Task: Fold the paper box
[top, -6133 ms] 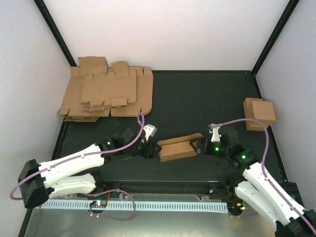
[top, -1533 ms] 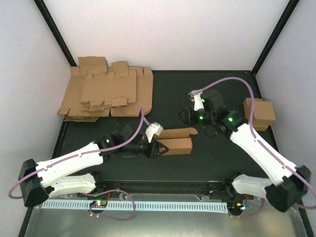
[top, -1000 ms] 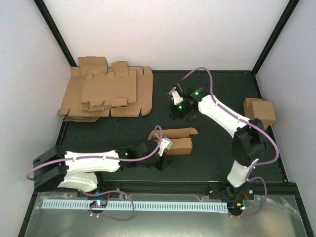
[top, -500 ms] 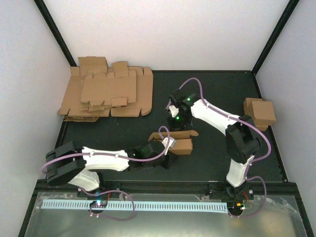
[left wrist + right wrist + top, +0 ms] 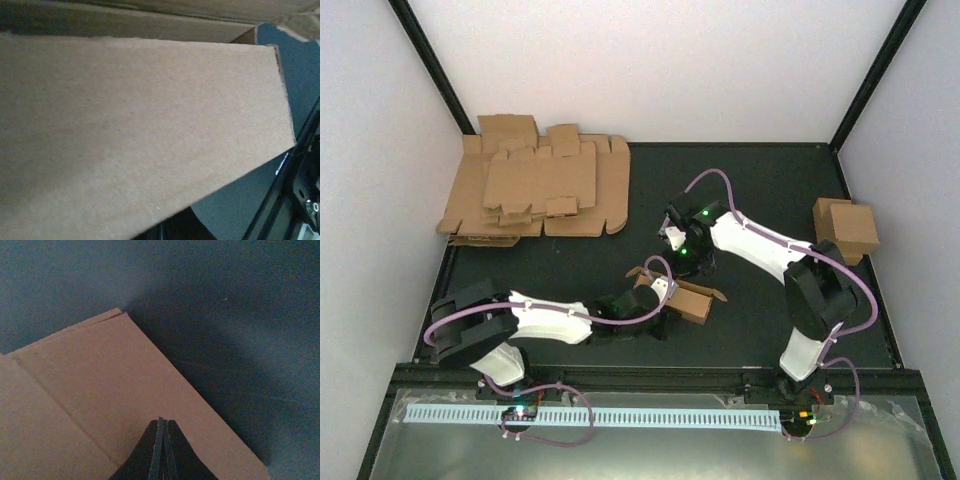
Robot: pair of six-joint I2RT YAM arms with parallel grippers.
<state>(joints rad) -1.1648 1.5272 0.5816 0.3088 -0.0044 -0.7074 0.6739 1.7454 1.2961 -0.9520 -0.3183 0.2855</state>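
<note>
Top view, 12 o'clock = far wall. The left arm is lying low along the near part of the dark surface (image 5: 760, 190), running from its base at 7 o'clock toward the centre. The left gripper (image 5: 658, 292) is sitting at the 9 o'clock end of the paper box (image 5: 692, 302). In the left wrist view a plain brown panel is filling nearly the whole picture and hiding the fingers. The jaws are together; cannot tell whether cardboard is pinched between them.

The paper box is sitting just on the 6 o'clock side of the surface's centre, skewed, long axis running roughly 10 to 4 o'clock. It is partly formed, with a flap sticking out at its 4 o'clock end.

The right arm is rising from its base at 5 o'clock and bending over, with the right gripper (image 5: 682, 264) pointing down at the 12 o'clock side of the box. In the right wrist view the jaws are closed flat against each other, holding nothing. Their tips are showing against a creased brown panel near its edge; contact cannot be confirmed.

Two folded brown boxes (image 5: 845, 228) are sitting at the 3 o'clock edge, right beside the right arm's elbow. A pile of flat blanks (image 5: 535, 190) is lying in the 10 o'clock corner, against the far-left walls.
</note>
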